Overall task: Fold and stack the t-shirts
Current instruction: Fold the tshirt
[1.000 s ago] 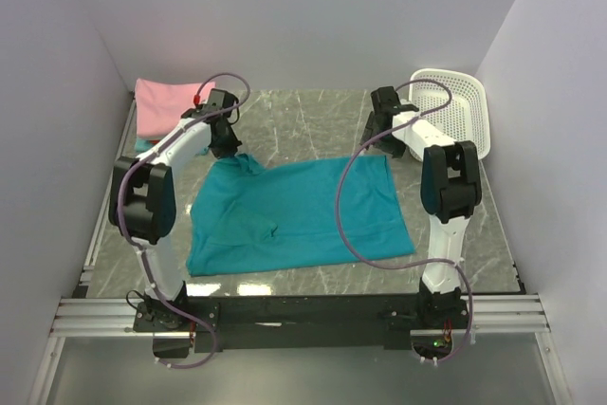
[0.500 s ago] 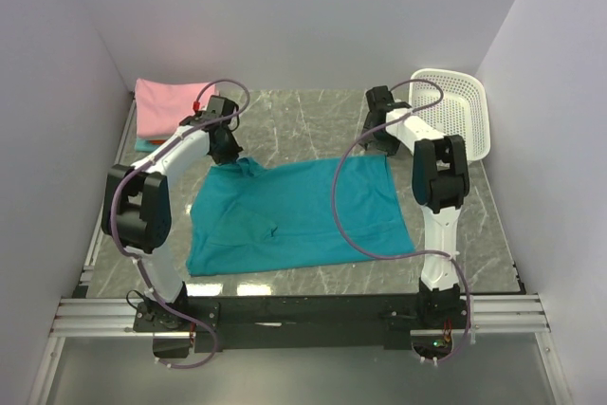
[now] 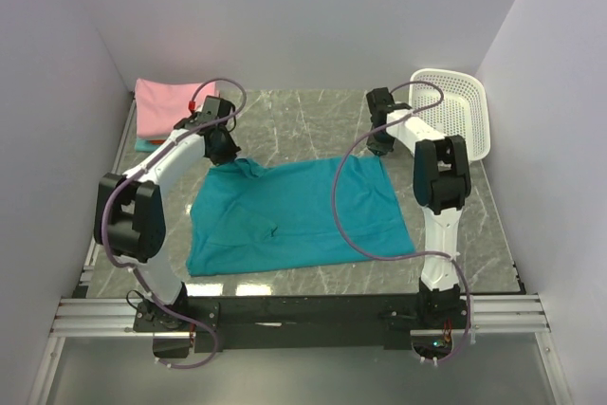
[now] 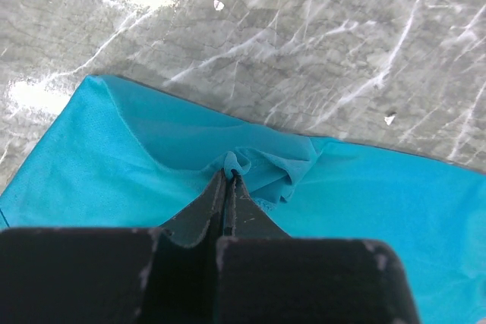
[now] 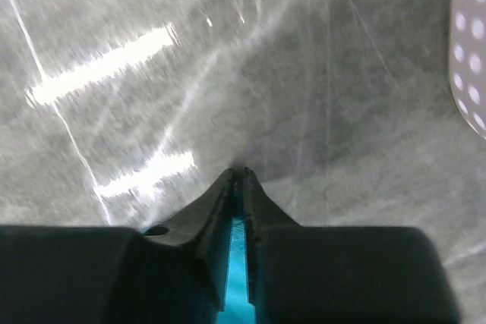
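Left wrist view: clamped left gripper (image 4: pixel 228 176) on a bunched teal shirt (image 4: pixel 380 195) edge, cloth spread beside the fingertips (image 4: pixel 215 195). Pinched only a thin strip in right gripper (image 5: pixel 238 175); might slip under uneven pull.

- Top view: bright, even light; small glare patches on the table (image 3: pixel 313 120) near 6 o'clock.
- Left wrist view: teal t-shirt (image 4: pixel 380 202) sharp; white glare at 10 o'clock.
- Right wrist view: blurred throughout; glare streaks at 9 o'clock.
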Available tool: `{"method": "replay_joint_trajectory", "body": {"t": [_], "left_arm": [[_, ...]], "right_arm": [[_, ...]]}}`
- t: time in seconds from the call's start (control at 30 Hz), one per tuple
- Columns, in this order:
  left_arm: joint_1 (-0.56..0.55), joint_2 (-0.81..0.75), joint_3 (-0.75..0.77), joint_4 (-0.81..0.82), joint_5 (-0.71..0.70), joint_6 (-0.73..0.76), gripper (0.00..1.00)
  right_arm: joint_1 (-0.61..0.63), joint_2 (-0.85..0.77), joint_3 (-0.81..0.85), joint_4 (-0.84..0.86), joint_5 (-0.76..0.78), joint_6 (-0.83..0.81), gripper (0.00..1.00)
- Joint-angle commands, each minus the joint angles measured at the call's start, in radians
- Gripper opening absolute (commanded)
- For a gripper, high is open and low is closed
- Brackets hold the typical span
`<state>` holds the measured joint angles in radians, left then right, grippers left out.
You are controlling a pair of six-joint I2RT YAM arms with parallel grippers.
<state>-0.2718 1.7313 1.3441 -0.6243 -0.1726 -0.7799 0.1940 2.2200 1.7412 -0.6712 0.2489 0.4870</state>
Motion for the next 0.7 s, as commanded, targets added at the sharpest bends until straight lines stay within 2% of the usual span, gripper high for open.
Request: {"method": "replay_joint_trajectory", "body": {"t": [0.0, 0.1, 0.3, 0.67], "left_arm": [[-0.006, -0.059, -0.02, 0.02, 0.013, -0.016, 0.0], [-0.006, -0.082, -0.039, 0.021, 0.015, -0.022, 0.0], [-0.009, -0.143, -0.085, -0.014, -0.008, -0.042, 0.0], [-0.036, -0.309, -0.217, -0.081, -0.018, -0.12, 0.0]], "right_arm": [[0.001, -0.095, -0.045, 0.031, 0.015, -0.011, 0.15], [0.007, -0.146, -0.091, 0.073, 0.01, -0.034, 0.08], [0.039, -0.289, -0.219, 0.163, 0.018, -0.059, 0.02], [0.064, -0.528, -0.463, 0.239, 0.035, -0.054, 0.0]]}}
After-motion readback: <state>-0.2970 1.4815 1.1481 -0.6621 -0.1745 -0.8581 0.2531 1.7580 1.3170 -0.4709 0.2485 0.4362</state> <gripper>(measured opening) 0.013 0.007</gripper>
